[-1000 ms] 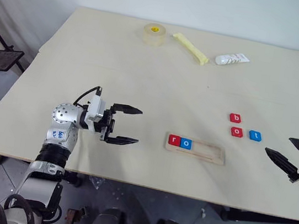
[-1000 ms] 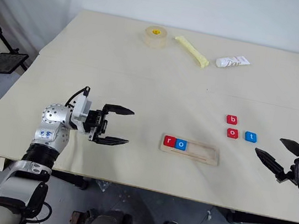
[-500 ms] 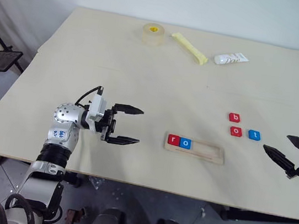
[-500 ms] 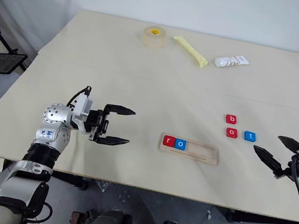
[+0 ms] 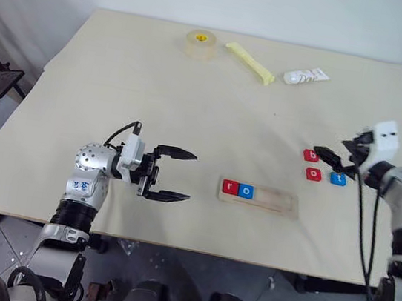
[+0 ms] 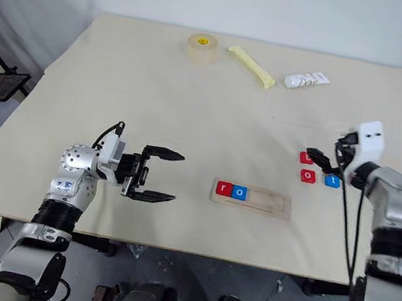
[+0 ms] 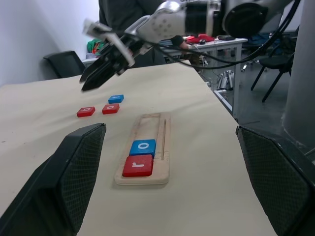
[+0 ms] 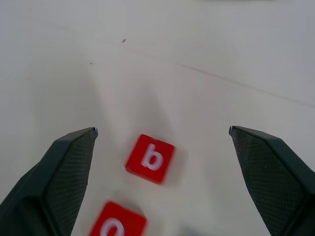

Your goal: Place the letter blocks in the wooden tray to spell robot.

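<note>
The wooden tray (image 5: 276, 201) lies near the table's front edge, with a red r block (image 5: 230, 187) and a blue o block (image 5: 246, 191) at its left end. Three loose letter blocks sit to the tray's right and further back: a red b (image 5: 310, 155), a red o (image 5: 314, 174) and a blue t (image 5: 338, 179). My right gripper (image 5: 326, 158) hovers open just above them, and in the right wrist view the b (image 8: 150, 159) lies between its fingers. To the left of the tray, my left gripper (image 5: 177, 175) stands open and empty, pointing toward it.
At the table's far edge are a tape roll (image 5: 197, 42), a yellow strip (image 5: 250, 62) and a white tube (image 5: 306, 76). Bare tabletop (image 5: 213, 115) lies between them and the tray.
My right gripper has swung forward and left from the table's right front edge to over the loose blocks, still open. The left gripper has stayed put.
</note>
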